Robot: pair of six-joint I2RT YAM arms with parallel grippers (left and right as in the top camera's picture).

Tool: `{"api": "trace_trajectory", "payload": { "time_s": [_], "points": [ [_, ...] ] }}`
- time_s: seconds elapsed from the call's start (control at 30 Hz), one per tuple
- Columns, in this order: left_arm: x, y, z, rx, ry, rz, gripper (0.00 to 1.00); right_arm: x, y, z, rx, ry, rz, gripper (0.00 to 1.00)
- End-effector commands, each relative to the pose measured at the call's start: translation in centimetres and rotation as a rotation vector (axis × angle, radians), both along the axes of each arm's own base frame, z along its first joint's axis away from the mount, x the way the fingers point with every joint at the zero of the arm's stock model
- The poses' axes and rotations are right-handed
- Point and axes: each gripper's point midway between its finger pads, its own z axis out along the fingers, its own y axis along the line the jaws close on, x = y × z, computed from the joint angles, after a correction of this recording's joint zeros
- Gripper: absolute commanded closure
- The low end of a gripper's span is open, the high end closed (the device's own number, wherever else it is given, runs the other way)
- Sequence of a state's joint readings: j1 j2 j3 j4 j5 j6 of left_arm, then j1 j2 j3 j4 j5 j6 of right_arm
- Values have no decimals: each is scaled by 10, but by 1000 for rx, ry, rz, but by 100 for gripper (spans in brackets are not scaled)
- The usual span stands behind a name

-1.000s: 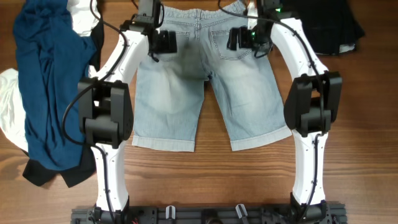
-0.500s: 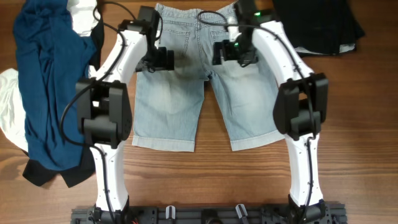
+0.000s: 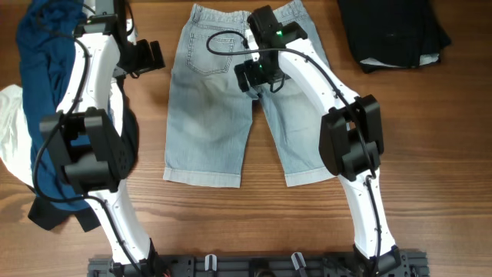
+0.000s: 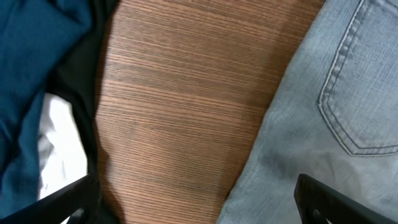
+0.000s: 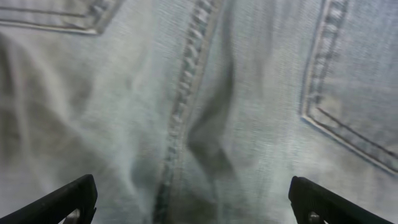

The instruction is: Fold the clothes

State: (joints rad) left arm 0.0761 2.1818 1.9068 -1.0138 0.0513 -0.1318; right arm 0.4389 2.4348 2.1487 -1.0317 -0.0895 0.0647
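Note:
Pale-blue denim shorts [image 3: 231, 108] lie flat, back side up, waistband at the far edge, cuffed hems toward me. My left gripper [image 3: 147, 56] is open and empty over bare wood just left of the shorts; its view shows the shorts' edge and a back pocket [image 4: 360, 93]. My right gripper [image 3: 257, 77] is open and empty above the shorts' centre seam [image 5: 186, 93] near the crotch. A navy garment [image 3: 54, 100] over white [image 3: 11, 131] and black cloth lies at the left. A black garment [image 3: 396, 31] lies at the far right.
The wooden table [image 3: 430, 154] shows bare at the right and along the front. The navy pile [image 4: 31, 74] and a white patch [image 4: 59, 143] lie close to the left gripper's left finger. The arms' base rail [image 3: 254, 265] runs along the front edge.
My left gripper has swung left off the shorts to the bare wood beside the navy pile. My right gripper has moved left from the right pocket to the centre seam. The shorts lie as before.

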Motion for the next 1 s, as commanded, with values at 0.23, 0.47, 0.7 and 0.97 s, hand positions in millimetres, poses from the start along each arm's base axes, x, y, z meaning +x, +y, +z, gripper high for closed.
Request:
{"api": "trace_trajectory", "payload": {
  "time_s": [0.23, 0.47, 0.7, 0.97],
  "points": [
    [22, -42, 19, -30, -128, -266, 0, -4, 1, -7, 13, 22, 40, 0],
    [48, -70, 0, -122, -209, -354, 0, -1, 3, -6, 22, 10, 24, 0],
    [74, -75, -24, -162, -272, -340, 0, 5, 6, -5, 37, -11, 5, 0],
    [87, -77, -50, -162, -290, -335, 3, 5, 6, -5, 41, -7, -14, 0]
  ]
}}
